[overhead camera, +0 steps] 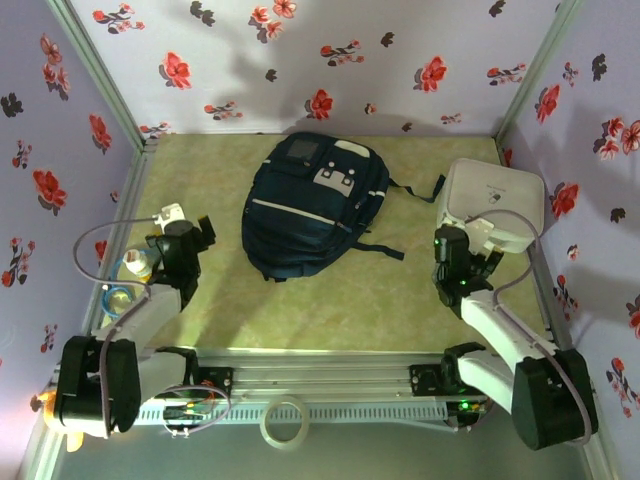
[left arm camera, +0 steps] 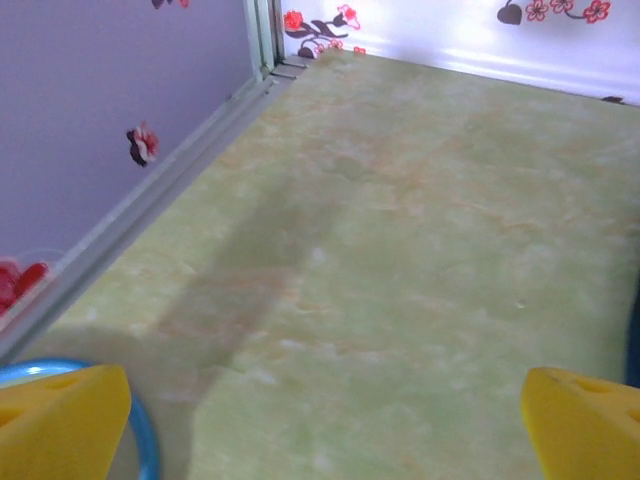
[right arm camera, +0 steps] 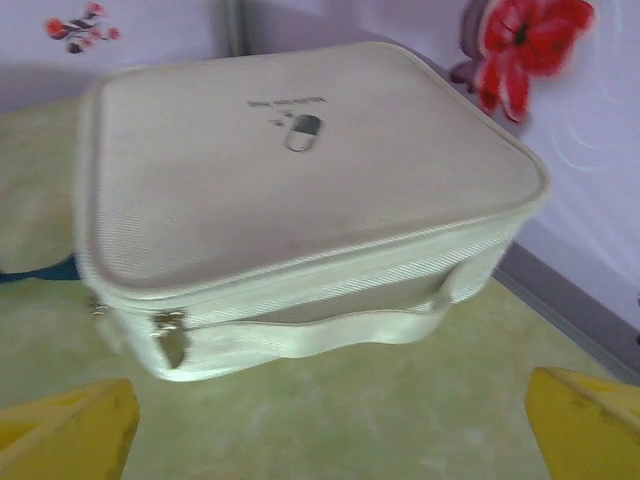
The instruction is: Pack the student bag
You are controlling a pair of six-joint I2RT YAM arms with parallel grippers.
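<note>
The navy-blue student bag [overhead camera: 310, 205] lies flat in the middle of the green table, pockets up, straps trailing to the right. My left gripper [overhead camera: 200, 232] hovers left of the bag, apart from it; in the left wrist view its yellow fingers [left arm camera: 60, 420] stand wide apart over bare table, so it is open and empty. My right gripper [overhead camera: 478, 255] sits at the near edge of a white zipped case [right arm camera: 300, 190]. Its yellow fingertips [right arm camera: 585, 420] are spread wide just short of the case's handle strap [right arm camera: 330, 335], holding nothing.
The white case [overhead camera: 493, 200] stands against the right wall. A bottle and a blue-rimmed cup [overhead camera: 120, 298] sit by the left wall beside the left arm; the cup's rim [left arm camera: 145, 440] shows next to the left finger. A tape ring [overhead camera: 284, 420] lies at the front rail.
</note>
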